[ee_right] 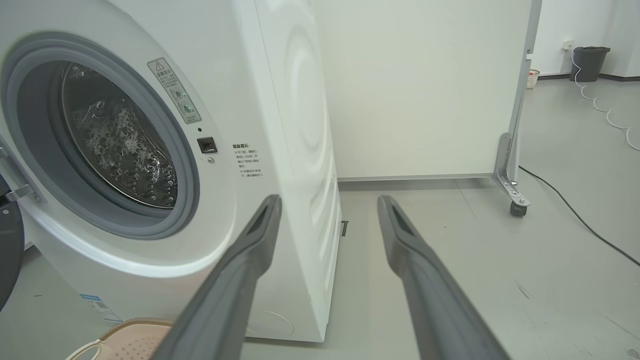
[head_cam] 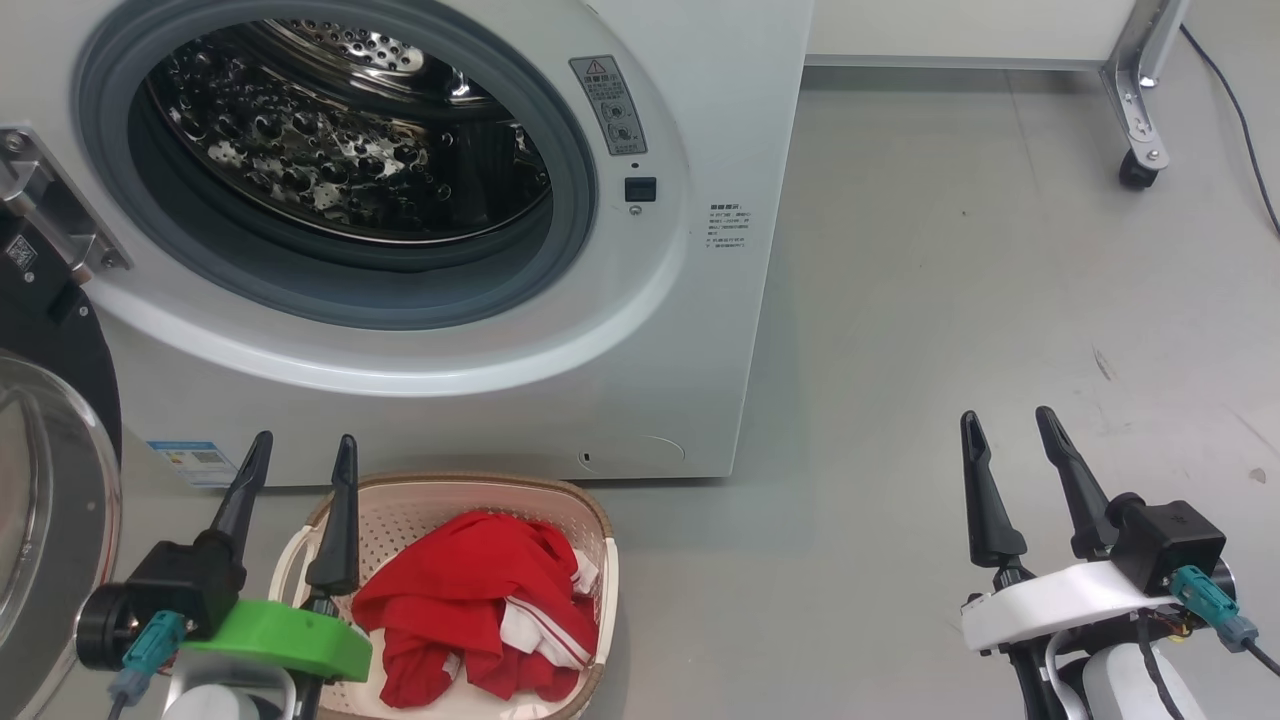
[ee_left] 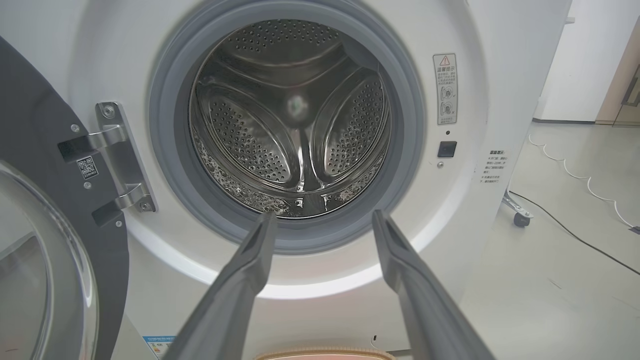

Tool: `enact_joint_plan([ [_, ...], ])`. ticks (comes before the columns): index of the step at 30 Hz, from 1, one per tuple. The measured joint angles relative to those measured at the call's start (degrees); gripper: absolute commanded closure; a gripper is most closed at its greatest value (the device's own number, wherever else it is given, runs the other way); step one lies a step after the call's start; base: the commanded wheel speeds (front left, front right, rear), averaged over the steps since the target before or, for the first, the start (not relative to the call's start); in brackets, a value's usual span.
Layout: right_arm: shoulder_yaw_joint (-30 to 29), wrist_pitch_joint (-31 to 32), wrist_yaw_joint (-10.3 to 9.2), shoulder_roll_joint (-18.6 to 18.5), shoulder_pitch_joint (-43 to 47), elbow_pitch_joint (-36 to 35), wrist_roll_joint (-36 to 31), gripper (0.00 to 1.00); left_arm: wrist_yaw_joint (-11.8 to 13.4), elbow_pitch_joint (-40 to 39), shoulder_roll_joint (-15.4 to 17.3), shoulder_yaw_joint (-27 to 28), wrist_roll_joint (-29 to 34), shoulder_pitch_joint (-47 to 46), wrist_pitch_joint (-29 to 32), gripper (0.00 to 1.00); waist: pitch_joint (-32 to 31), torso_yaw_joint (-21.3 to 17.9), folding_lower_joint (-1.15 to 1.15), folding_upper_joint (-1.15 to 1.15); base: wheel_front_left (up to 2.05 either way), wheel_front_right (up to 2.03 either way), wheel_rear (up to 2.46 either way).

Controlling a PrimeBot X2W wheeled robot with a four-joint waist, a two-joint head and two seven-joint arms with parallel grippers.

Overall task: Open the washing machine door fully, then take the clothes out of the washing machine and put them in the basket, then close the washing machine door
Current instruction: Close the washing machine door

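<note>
Head view: the clothes [head_cam: 470, 600] lie in the basket [head_cam: 603, 545]; left claw [head_cam: 305, 445] and right claw [head_cam: 1006, 418] both apart, empty.
Left wrist view: the drum of the washing machine [ee_left: 125, 60] is bare — 2 steps look done.
Right wrist view: the washing machine door [ee_right: 9, 250] hangs open — 1 step left.

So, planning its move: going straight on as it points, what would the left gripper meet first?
Probably the washing machine: the left gripper aims at the lower edge of its grey rim, nothing between; depth is unclear.
</note>
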Motion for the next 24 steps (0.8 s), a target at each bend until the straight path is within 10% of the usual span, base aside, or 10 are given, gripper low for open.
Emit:
enact_joint_plan([
  [24, 0.0, 0.0, 0.0, 0.0, 0.0, 0.0, 0.0, 0.0, 0.0, -0.4, -0.1, 0.2, 0.9, 0.1, 0.0, 0.0, 0.6, 0.0, 0.0, 0.0, -0.98, 0.98, 0.0],
])
